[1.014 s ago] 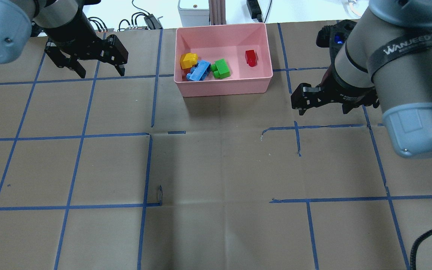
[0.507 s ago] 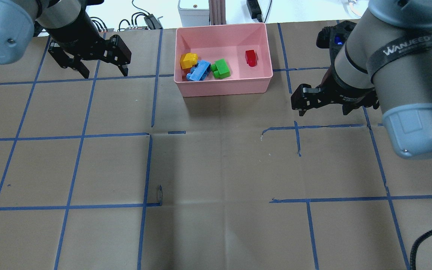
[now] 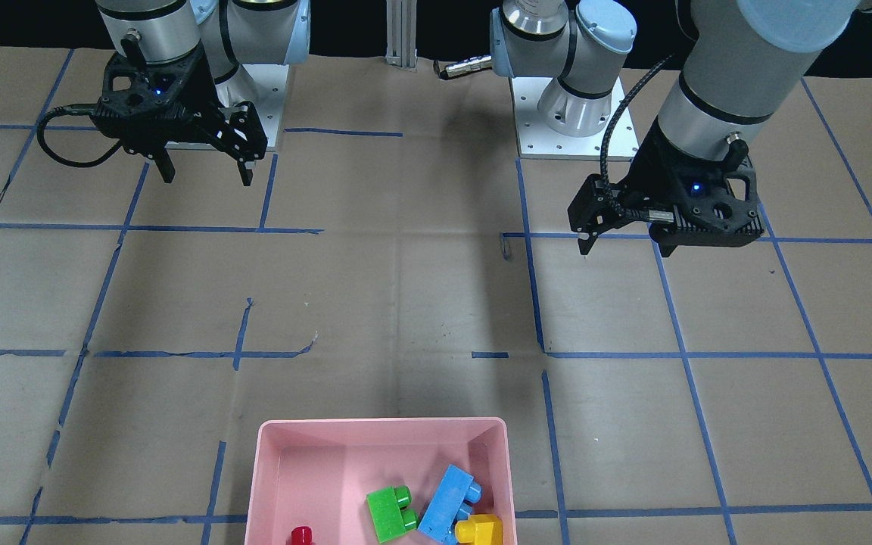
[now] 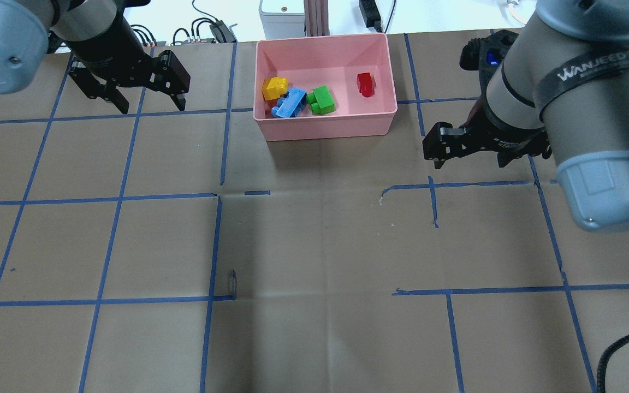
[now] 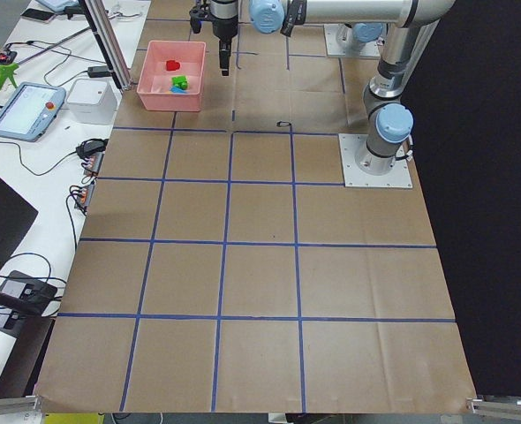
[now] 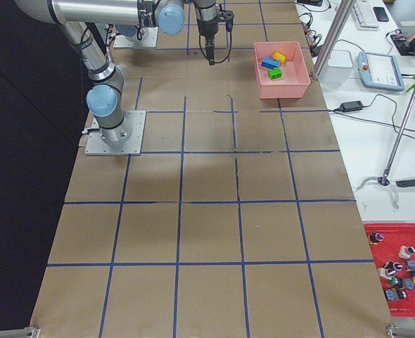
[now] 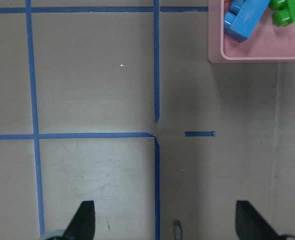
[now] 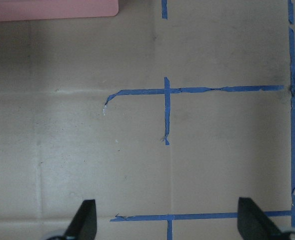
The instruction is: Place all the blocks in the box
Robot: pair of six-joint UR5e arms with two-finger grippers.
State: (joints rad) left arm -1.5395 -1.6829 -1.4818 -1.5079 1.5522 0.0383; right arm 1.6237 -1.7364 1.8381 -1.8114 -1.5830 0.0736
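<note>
The pink box (image 4: 325, 128) stands at the table's far middle. Inside it lie the yellow block (image 4: 274, 87), the light-blue block (image 4: 290, 103) and the green block (image 4: 322, 100), clustered at its left. The red block (image 4: 365, 84) sits apart at its right. My left gripper (image 4: 152, 107) hangs open and empty to the left of the box. My right gripper (image 4: 470, 160) hangs open and empty to the box's right. The left wrist view shows the box corner (image 7: 257, 52) with the blue block (image 7: 245, 17) and green block (image 7: 287, 10). The front-facing view shows the box (image 3: 269, 484) at the bottom.
Brown paper with a blue tape grid (image 4: 216, 196) covers the table. Cables and a grey unit (image 4: 282, 13) lie past the far edge behind the box. A side bench holds a tablet (image 6: 380, 70) and a red parts tray (image 6: 397, 278).
My left gripper has hardly moved, still open. The right gripper, the box and the blocks have hardly moved.
</note>
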